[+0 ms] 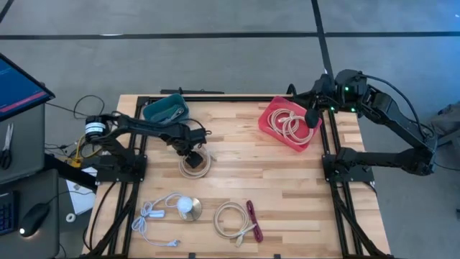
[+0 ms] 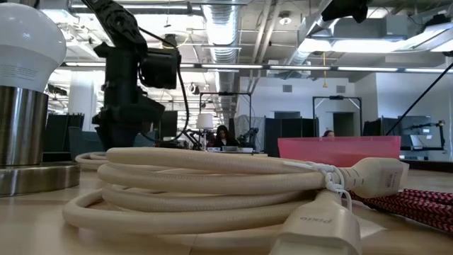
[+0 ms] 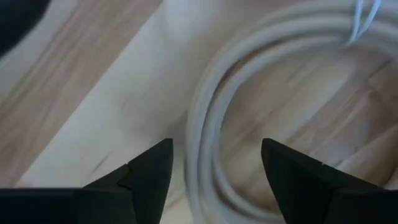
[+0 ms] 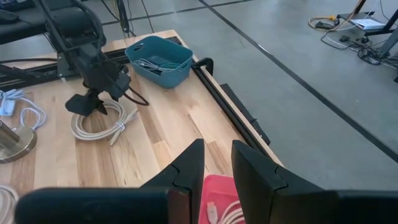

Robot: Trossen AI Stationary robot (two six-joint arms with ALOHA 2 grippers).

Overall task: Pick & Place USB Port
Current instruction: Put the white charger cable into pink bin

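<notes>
2 bins (image 1: 166,109), approx. 4 cable coils (image 1: 194,165).

Beige coiled USB cable (image 1: 194,165) flat on table, mid-left.

bare wood (image 1: 237,169) mid-table, teal bin (image 1: 165,109) and red bin (image 1: 287,124) flanking

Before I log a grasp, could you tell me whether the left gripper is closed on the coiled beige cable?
No, the left gripper stands open over the coiled beige cable, with its loops lying loose between the fingers.
</notes>
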